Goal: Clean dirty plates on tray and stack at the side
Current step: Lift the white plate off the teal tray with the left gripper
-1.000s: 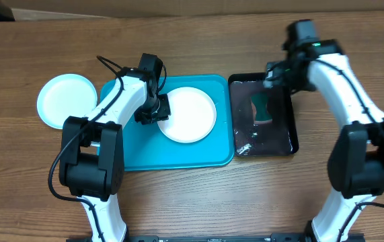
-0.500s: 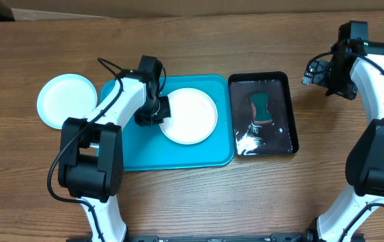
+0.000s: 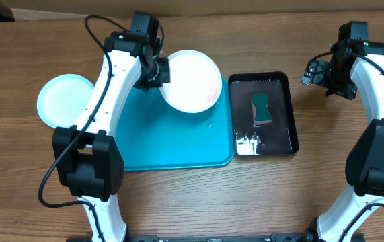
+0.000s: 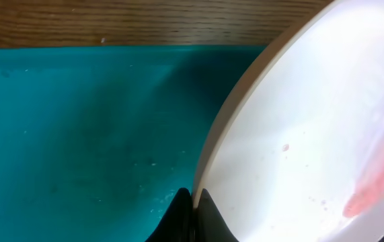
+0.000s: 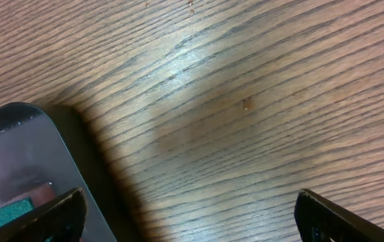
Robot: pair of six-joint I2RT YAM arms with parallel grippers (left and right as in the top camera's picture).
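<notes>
My left gripper (image 3: 159,72) is shut on the left rim of a white plate (image 3: 193,82) and holds it lifted and tilted over the far right corner of the turquoise tray (image 3: 171,144). In the left wrist view the jaws (image 4: 193,202) pinch the plate's rim (image 4: 299,148); a pinkish smear shows on the plate at the right. A second plate (image 3: 65,101), whitish, lies on the table left of the tray. My right gripper (image 3: 318,74) is open and empty above bare wood right of the black tray (image 3: 287,84); its view shows the open fingers (image 5: 192,215). No lime green plate is in view.
The black tray (image 5: 10,154) holds a green and brown sponge (image 3: 262,109) and water. Cardboard edges run along the table's far side.
My left gripper has lifted the white plate off the tray and carried it toward the far right corner. The right arm has held still since half a second ago, after leaving the black tray.
</notes>
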